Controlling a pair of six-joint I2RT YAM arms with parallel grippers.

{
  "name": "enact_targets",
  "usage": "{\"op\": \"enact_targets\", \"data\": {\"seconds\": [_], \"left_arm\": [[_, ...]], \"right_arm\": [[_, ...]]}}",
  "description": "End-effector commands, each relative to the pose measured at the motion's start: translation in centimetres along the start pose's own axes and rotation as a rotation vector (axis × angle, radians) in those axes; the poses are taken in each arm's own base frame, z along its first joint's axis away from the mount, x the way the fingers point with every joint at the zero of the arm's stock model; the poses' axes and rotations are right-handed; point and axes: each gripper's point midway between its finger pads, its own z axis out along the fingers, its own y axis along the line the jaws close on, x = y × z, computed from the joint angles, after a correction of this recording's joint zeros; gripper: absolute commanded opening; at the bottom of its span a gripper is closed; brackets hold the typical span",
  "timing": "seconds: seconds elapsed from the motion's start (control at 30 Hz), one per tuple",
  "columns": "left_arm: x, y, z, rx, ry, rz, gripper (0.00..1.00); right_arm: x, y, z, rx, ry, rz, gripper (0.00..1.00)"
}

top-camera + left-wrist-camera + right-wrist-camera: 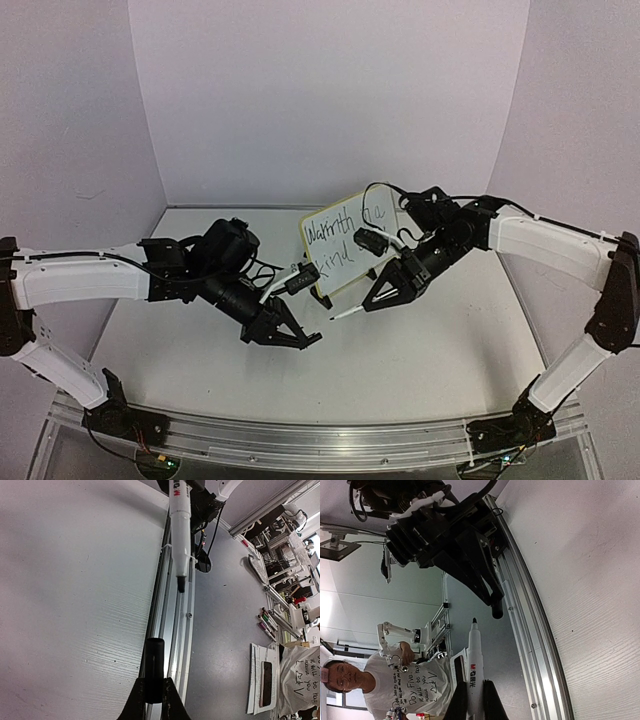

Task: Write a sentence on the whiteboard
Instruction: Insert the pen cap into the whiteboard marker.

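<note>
**Right gripper (474,700) clamps a marker (474,655), left gripper (154,695) a cap (154,667)**

The right gripper's two black fingers are closed on the smooth white barrel of the marker. Its narrow black tip points at the left gripper. The left gripper's angular black fingers pinch a short, matte black cylindrical cap, its end facing the tip with a gap between them. In the top view both meet at centre frame, above the pale table (420,350) with its fine wood grain and a ribbed aluminium rail (320,435) along the bottom edge. The whiteboard (345,246) stands tilted just above them, a rounded rectangle with a pale yellow rim. The sentence (333,233) runs in two black handwritten lines, its right end hidden by the right arm.
</note>
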Motion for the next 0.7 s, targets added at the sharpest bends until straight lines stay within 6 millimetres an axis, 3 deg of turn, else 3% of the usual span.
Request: {"op": "enact_targets", "data": {"seconds": [0.0,0.67], "left_arm": [[-2.3,-1.0,-0.7,0.013,-0.06,0.052,0.0],[-3.4,-2.5,-0.9,0.067,-0.08,0.071,0.0]], "right_arm": [[0.6,0.4,0.5,-0.014,0.038,-0.027,0.0],[0.4,-0.4,1.9,-0.012,0.08,-0.033,0.0]]}}
